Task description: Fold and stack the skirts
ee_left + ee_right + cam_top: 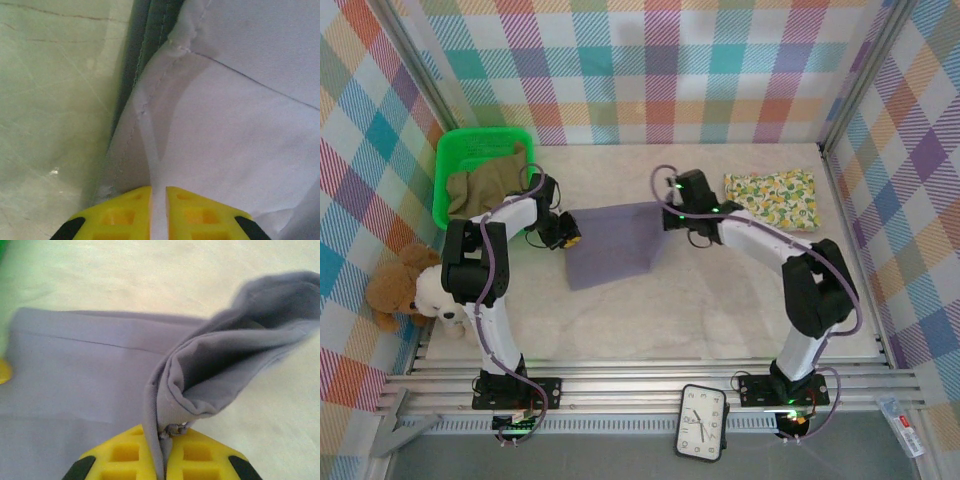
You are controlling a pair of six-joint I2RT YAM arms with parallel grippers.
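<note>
The plain grey-lavender skirt [612, 243] lies flat in the middle of the table [720, 300], its long axis seemingly running left to right, slightly skewed. The left gripper [158, 210], nearly closed, is just over the cloth at its left edge. The right gripper [163, 455], clamped tight, holds its far right corner up in a loose fold. A green basket [445, 180] in the far left corner holds an olive-khaki skirt [490, 180]. A folded floral skirt [772, 198] sits near the far right corner.

From above, the left arm [480, 265] covers part of the olive skirt [490, 185] in the green basket [450, 165] and part of the teddy bears [398, 288]. At the right wrist, the raised fold of the lavender skirt [240, 340] is blurred and runs off the right edge.
</note>
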